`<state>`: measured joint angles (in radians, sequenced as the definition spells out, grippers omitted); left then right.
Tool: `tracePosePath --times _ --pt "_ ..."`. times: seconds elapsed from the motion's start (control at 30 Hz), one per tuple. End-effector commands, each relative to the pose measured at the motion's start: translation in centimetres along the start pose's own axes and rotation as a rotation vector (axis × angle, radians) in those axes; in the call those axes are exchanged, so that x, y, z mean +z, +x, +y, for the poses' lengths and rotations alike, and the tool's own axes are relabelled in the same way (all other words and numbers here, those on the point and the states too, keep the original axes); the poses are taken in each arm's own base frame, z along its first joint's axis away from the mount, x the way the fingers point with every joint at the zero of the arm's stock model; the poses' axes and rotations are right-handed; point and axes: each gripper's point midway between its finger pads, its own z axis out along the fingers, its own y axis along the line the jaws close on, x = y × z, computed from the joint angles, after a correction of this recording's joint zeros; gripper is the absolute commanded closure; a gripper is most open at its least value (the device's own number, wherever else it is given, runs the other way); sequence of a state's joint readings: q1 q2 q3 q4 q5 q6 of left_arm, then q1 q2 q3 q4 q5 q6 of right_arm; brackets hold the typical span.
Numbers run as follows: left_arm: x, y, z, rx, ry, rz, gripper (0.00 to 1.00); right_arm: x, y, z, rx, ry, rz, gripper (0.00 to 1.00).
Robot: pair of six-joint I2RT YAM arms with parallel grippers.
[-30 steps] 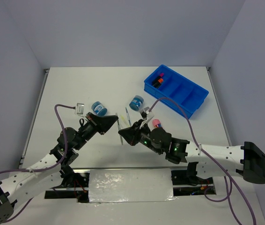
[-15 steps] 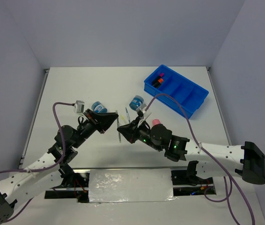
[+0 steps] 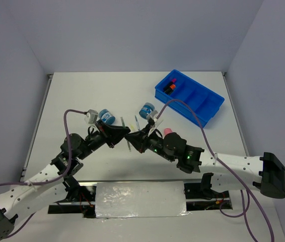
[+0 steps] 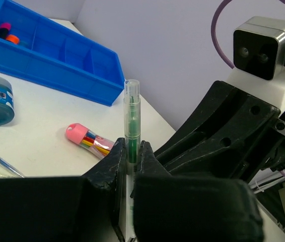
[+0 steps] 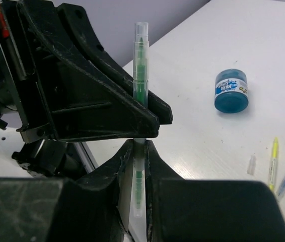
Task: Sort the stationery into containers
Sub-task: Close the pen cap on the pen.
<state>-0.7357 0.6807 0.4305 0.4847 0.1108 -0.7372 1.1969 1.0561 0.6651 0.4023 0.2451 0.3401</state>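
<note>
A thin clear pen with a green core (image 5: pixel 140 65) is pinched from both ends above the table. My right gripper (image 5: pixel 139 146) is shut on its lower part. My left gripper (image 4: pixel 131 148) is shut on the same pen (image 4: pixel 132 116), whose capped end sticks up past the fingers. In the top view the left gripper (image 3: pixel 118 134) and right gripper (image 3: pixel 134 141) meet tip to tip. The blue four-compartment tray (image 3: pixel 180 108) sits at the far right, with highlighters (image 3: pixel 170 86) in its end compartment.
Two round blue tubs (image 3: pixel 106 116) (image 3: pixel 146 109) stand beyond the grippers. Thin pens (image 3: pixel 136 123) and a yellow one (image 5: pixel 272 161) lie between them, with a tiny white piece (image 5: pixel 252 165). A pink-capped cylinder (image 3: pixel 167 131) lies by the right arm.
My left gripper has turned slightly and met the right gripper; both now pinch the green pen. The right gripper shifted slightly up and left.
</note>
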Motion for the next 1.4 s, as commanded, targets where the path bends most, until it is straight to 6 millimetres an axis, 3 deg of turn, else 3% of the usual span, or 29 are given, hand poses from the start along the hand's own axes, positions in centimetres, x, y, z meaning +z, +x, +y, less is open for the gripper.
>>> tracePosePath --times 0.0,0.13,0.17,0.2,0.23,0.3,0.4,0.43,0.47,0.53,0.57,0.63,0.67,0.8,0.93,1.03,1.37 --pt "0.1 -1.7 -1.6 0.035 0.048 -0.033 0.96 0.1 -4.6 2.0 0.011 -0.06 -0.12 1.0" --pt "-0.3 -2.6 -3.7 0.101 0.14 -0.032 1.0 -0.2 -3.3 3.2 -0.017 -0.156 -0.093 0.97" --pt "-0.4 -2.6 -4.5 0.119 0.178 -0.026 1.0 -0.3 -3.2 3.5 -0.023 -0.177 -0.084 0.9" --pt "-0.9 -2.4 -5.8 0.144 0.248 -0.004 1.0 -0.3 -3.1 3.5 -0.025 -0.188 -0.079 0.67" --pt "-1.2 -2.7 -6.7 0.174 0.287 -0.009 1.0 -0.3 -2.8 3.5 -0.022 -0.192 -0.069 0.6" --pt "-1.8 -2.9 -7.8 0.198 0.34 -0.007 1.0 -0.4 -2.7 3.7 -0.007 -0.206 -0.066 0.59" --pt "-2.4 -3.5 -8.7 0.216 0.376 -0.023 1.0 -0.4 -2.7 3.9 0.008 -0.229 -0.071 0.62" --pt "-2.6 -3.5 -8.9 0.218 0.383 -0.026 1.0 -0.4 -2.8 4.0 0.009 -0.233 -0.072 0.67" --pt "-2.6 -3.5 -8.9 0.221 0.385 -0.023 1.0 -0.3 -2.9 4.0 0.008 -0.236 -0.076 0.94" --pt "-2.3 -3.2 -8.6 0.219 0.368 -0.008 0.94 -0.4 -3.1 4.1 0.01 -0.236 -0.079 1.0" --pt "-2.2 -3.2 -8.3 0.218 0.352 -0.005 0.77 -0.5 -3.3 4.2 0.009 -0.243 -0.085 1.0" --pt "-1.7 -3.2 -7.1 0.211 0.284 -0.001 0.55 -0.7 -3.5 4.5 0.014 -0.26 -0.096 1.0" --pt "-1.2 -3.5 -5.9 0.208 0.21 -0.001 0.01 -0.9 -3.7 4.6 0.013 -0.266 -0.107 1.0" --pt "-0.6 -5.0 -4.0 0.244 0.06 -0.003 0.01 -0.6 -3.2 3.7 0.01 -0.221 -0.087 1.0" --pt "-0.6 -7.1 -5.4 0.281 0.075 -0.037 0.01 -0.5 -2.6 3.3 0.014 -0.205 -0.071 1.0" --pt "-0.1 -7.8 -4.9 0.274 0.028 -0.047 0.01 -0.7 -2.6 3.5 0.013 -0.216 -0.075 1.0" --pt "0.8 -7.4 -4.7 0.232 0.026 -0.038 0.28 -0.7 -2.3 3.2 0.001 -0.208 -0.065 1.0"
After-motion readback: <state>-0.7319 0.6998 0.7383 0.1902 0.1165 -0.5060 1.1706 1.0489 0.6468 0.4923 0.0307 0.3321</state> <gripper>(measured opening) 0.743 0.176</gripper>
